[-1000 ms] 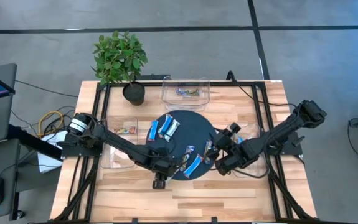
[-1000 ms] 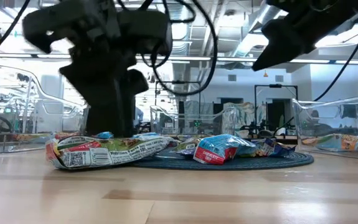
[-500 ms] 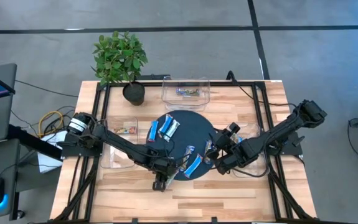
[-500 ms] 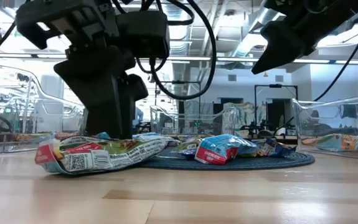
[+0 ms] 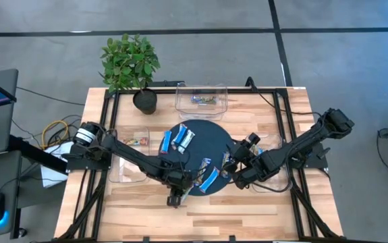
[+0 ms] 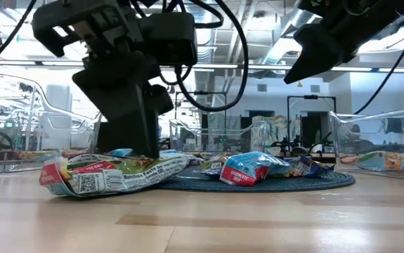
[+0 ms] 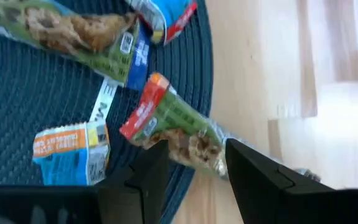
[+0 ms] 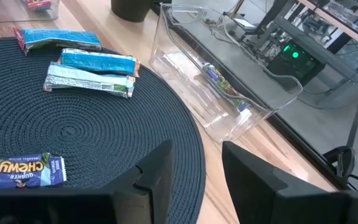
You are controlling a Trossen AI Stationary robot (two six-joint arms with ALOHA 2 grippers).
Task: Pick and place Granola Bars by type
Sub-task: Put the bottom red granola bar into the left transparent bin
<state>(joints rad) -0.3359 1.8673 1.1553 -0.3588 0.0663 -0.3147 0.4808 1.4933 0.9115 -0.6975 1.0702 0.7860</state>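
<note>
**Left gripper stood right over a green bar at the near edge of the mat**

On the left, the left gripper reached down to the near edge of the round mat. Its fingers were spread, with nothing pinched. A green bar lay just ahead of them, its middle in the gap between the fingers. The bar lay half on the mat and half on the table. Its long side ran slantwise across the gap. So the fingers were not lined up to close across its thin side.

In the low view this bar lay flat, with the gripper just above it.

More bars lay on the mat. Two blue bars sat at its far left. Others sat at its near right.

On the right, the right gripper hung over the mat's right edge. Its fingers were spread too, and held nothing. I think the left arm was nearer to the green bar, so that pick was its job.
</note>
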